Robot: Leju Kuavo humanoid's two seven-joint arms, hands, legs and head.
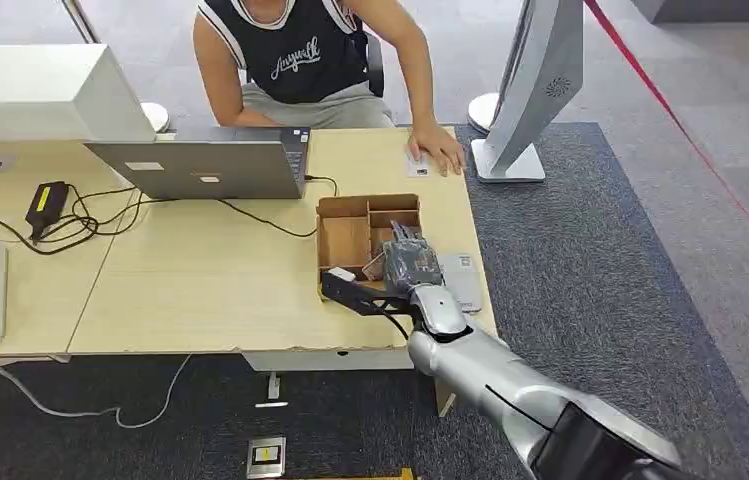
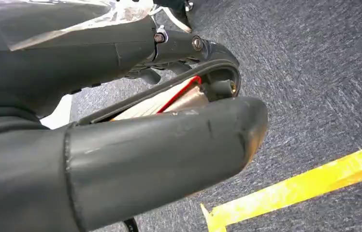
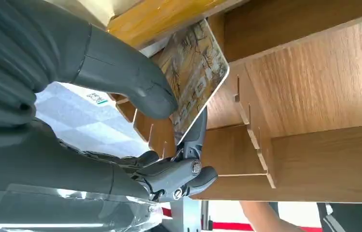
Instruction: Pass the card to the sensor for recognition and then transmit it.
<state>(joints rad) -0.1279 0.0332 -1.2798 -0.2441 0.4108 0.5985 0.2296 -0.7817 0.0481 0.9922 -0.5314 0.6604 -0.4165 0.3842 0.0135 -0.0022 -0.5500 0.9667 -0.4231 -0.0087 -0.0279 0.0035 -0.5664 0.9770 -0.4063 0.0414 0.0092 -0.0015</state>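
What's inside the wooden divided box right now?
Inside the wooden divided box, the right hand pinches a brown patterned card. The nearest compartments look bare; the hand hides what lies beneath it.

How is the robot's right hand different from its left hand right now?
The right hand reaches into the wooden box on the table; the left hand hangs over grey carpet. The right hand pinches a card; the left hand grips nothing. Both are dark grey.

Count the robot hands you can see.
2. The right robot hand is over the wooden divided box on the desk, pinching a card. The left robot hand hangs above the carpet.
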